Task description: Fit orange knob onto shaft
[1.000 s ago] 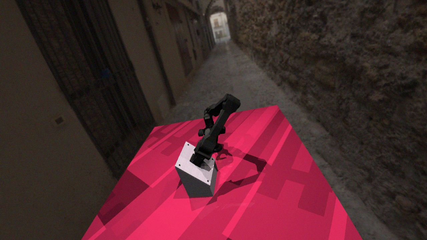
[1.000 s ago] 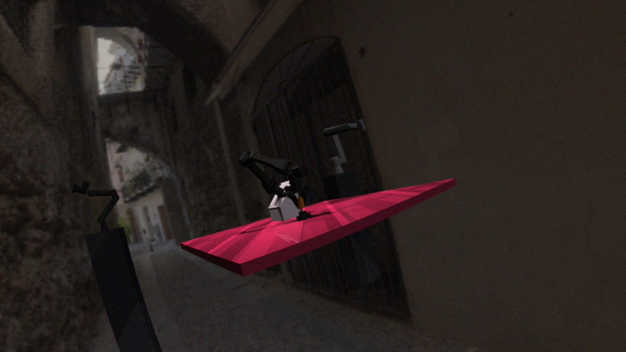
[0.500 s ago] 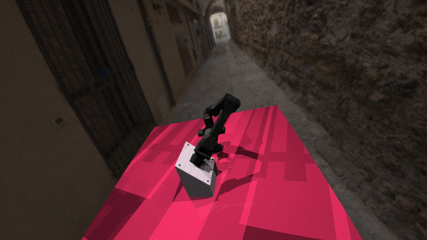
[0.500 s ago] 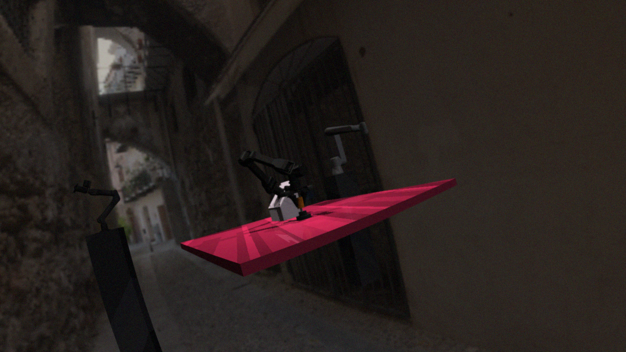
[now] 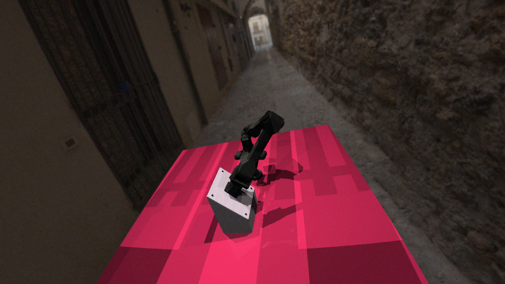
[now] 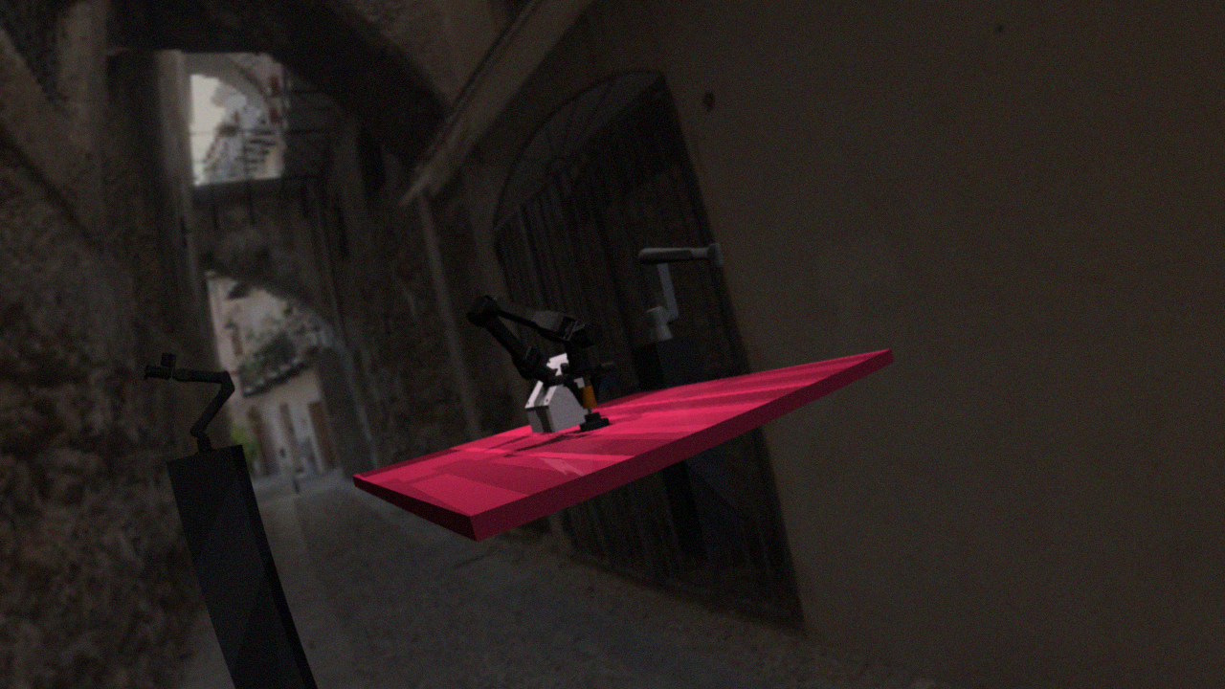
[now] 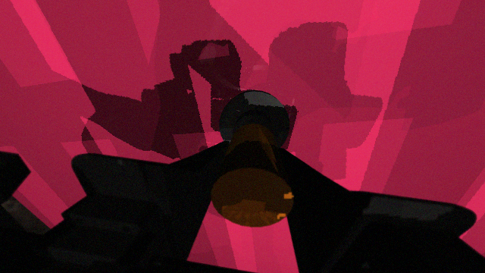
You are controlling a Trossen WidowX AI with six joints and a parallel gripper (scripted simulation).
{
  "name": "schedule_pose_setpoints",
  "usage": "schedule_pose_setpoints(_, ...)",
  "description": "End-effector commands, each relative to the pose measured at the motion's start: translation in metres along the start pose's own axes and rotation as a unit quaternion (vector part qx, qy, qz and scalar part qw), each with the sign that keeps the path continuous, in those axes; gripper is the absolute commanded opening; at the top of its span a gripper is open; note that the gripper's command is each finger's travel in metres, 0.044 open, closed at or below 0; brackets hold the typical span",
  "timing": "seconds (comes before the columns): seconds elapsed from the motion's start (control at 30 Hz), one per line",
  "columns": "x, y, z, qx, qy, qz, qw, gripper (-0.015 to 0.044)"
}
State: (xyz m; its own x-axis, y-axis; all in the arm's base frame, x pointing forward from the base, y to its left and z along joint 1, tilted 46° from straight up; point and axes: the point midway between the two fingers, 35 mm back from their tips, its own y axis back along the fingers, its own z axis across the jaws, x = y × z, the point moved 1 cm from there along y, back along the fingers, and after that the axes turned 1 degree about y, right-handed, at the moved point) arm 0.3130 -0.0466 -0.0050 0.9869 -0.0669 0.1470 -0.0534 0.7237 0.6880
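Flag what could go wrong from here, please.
The flat side may be misaligned: the orange knob, gripped by the gripper, hides the shaft, so pushing could jam it.

The knob might slip or tilt between the fingers if it meets the round pedestal off-centre.

The pincer (image 5: pixel 249 151) (image 6: pixel 588 395) (image 7: pixel 252 149) is clamped and points down toward the desk (image 5: pixel 282 226) (image 6: pixel 651 436) (image 7: pixel 379 76); the arm's bent elbow (image 5: pixel 273 121) (image 6: pixel 483 309) rises above it.

narrow old alley (image 5: pixel 275 77) w/ stone wall (image 5: pixel 406 70), arched gate (image 6: pixel 599 213), paved ground, dim light
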Motion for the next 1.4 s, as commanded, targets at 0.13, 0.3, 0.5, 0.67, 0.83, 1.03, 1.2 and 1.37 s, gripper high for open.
schedule_pose_setpoints(0.13,0.0011,-0.0009,-0.0001,0.002,-0.004,0.0,1.0,0.0)
schedule_pose_setpoints(0.3,0.0006,-0.0013,-0.0001,0.002,-0.004,0.0,1.0,0.0)
schedule_pose_setpoints(0.5,-0.0018,0.0029,-0.0001,0.002,-0.004,0.0,1.0,0.0)
schedule_pose_setpoints(0.67,-0.0033,0.0025,-0.0003,0.002,-0.067,0.0,0.998,0.0)
schedule_pose_setpoints(0.83,-0.0052,-0.0001,-0.0009,0.002,-0.108,0.0,0.994,0.0)
schedule_pose_setpoints(1.03,-0.0048,0.0007,-0.0008,0.002,-0.108,0.0,0.994,0.0)
schedule_pose_setpoints(1.2,-0.0026,0.0014,-0.0006,0.002,-0.108,0.0,0.994,0.0)
schedule_pose_setpoints(1.37,-0.0005,0.0015,-0.0003,0.002,-0.108,0.0,0.994,0.0)
